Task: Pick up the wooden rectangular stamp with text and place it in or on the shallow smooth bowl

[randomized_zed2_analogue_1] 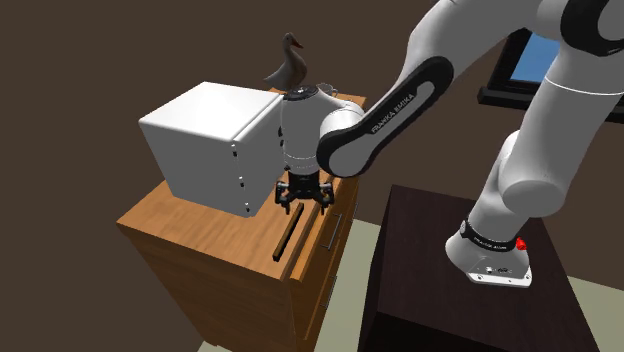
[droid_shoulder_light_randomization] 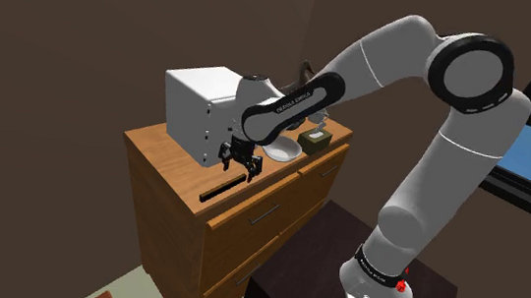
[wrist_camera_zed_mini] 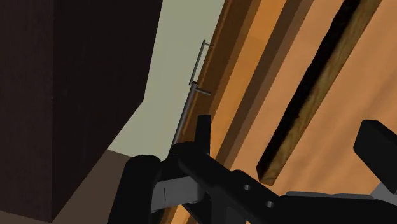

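A big white box (droid_shoulder_light_randomization: 198,103) stands beside the black fingers (wrist_camera_zed_mini: 378,143), which are spread apart over the wooden surface (droid_shoulder_light_randomization: 164,161). The long dark-topped wooden stamp (droid_shoulder_light_randomization: 222,191) lies beneath them, unclasped. A shallow white bowl (droid_shoulder_light_randomization: 281,149) rests just beyond.

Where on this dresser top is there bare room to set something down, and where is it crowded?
Bare: the dresser top between the white box and its corner at the second exterior view's left; also a narrow strip between box and stamp, partly under the open pincer. Crowded: the far end, with bowl, small dark box and duck figure.
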Robot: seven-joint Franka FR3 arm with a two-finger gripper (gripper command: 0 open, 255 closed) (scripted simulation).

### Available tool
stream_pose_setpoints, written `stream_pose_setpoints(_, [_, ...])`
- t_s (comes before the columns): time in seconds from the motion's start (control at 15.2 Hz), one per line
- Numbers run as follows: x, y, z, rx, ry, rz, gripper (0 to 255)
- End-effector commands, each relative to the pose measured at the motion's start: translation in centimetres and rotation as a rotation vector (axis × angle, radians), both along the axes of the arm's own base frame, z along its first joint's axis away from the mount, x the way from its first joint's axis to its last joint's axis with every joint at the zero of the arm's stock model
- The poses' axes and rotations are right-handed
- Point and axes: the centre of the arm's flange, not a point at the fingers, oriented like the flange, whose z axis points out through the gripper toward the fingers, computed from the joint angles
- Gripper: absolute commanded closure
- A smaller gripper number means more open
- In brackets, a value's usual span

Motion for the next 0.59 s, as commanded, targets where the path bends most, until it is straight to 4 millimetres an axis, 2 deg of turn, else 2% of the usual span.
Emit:
stream_pose_setpoints(0.0, [1.7, 0.0, -2.3, 0.01, 0.001, -0.109, 0])
stream_pose_setpoints(0.26, [4.9, -0.5, -6.0, 0.027, 0.003, -0.297, 0])
stream_pose_setpoints(0.53, [4.8, -0.4, -8.1, 0.027, 0.003, -0.297, 0])
